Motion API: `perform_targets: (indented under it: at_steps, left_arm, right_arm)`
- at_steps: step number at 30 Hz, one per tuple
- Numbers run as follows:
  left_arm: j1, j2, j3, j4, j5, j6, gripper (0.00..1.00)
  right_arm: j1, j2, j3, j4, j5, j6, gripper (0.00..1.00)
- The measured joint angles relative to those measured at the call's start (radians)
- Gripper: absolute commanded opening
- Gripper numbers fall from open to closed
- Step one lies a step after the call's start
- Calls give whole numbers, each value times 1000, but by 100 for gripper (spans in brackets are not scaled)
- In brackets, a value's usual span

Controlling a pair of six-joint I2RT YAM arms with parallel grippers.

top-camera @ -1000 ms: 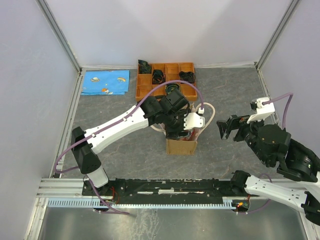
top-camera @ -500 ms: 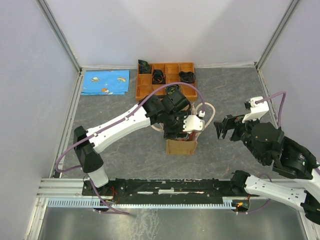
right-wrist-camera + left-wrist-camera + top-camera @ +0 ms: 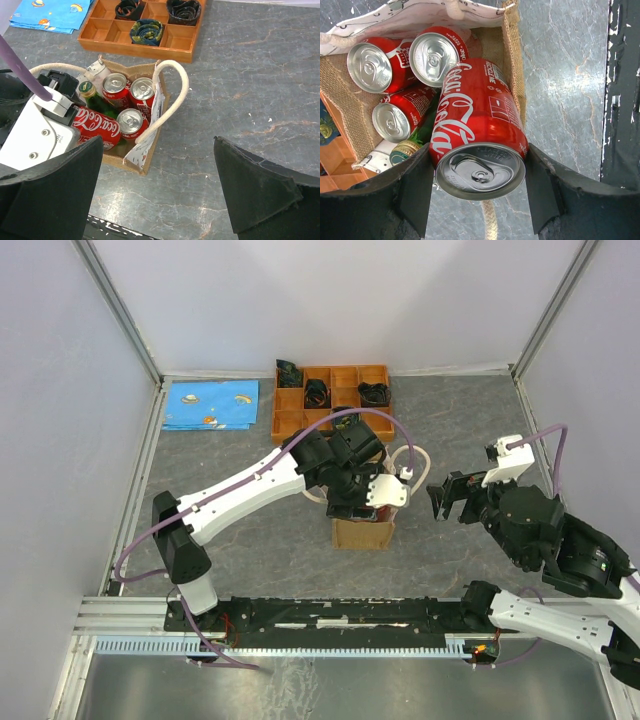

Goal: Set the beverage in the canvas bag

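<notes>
Can (image 3: 477, 125): red, white script, silver lid. Bag (image 3: 514, 60): tan burlap, cream rope handles (image 3: 175, 64), white lining with black print. Bottle (image 3: 95, 102): green, gold cap. Tray (image 3: 109, 31): orange. Cloth (image 3: 50, 12): blue, cartoon print. Table (image 3: 260, 75): grey marbled. Fingers (image 3: 415, 190): black.

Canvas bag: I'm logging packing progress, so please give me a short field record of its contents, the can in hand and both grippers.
bag: canvas bag, upright, top open
inside: three red cans standing, one green bottle
held item: red cola can, on its side at the bag's opening
left gripper: shut on the red cola can
right gripper: open, empty, beside the bag
status: can not yet released
</notes>
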Motion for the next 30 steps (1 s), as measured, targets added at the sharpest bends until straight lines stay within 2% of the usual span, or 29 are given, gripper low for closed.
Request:
perform_targets:
  at_steps: [14,30]
  left_arm:
    - [-2,35,30,-85,2,42,3]
    - [-6,109,20,-48,29,30,3]
  right_arm:
    - [0,0,-2,1,-8,0,99]
    - [0,-24,-10,-22,-14,25,99]
